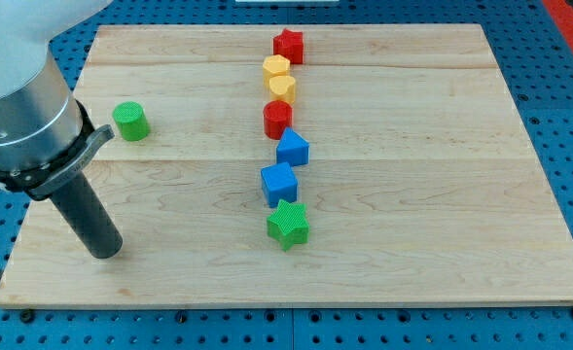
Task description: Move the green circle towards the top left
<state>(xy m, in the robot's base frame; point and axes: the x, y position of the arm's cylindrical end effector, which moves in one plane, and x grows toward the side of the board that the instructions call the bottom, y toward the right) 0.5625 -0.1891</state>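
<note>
The green circle (130, 121) stands on the wooden board (412, 194) near its left edge, in the upper half. My tip (104, 251) rests on the board at the lower left, well below the green circle and slightly to its left, not touching any block. The dark rod rises from the tip up to the left into the grey arm body (23, 107).
A column of blocks runs down the board's middle: red star (288, 45), yellow hexagon, yellow heart, red block (277, 119), two blue blocks (292, 149) (278, 183), green star (288, 225). A blue pegboard (558, 58) surrounds the board.
</note>
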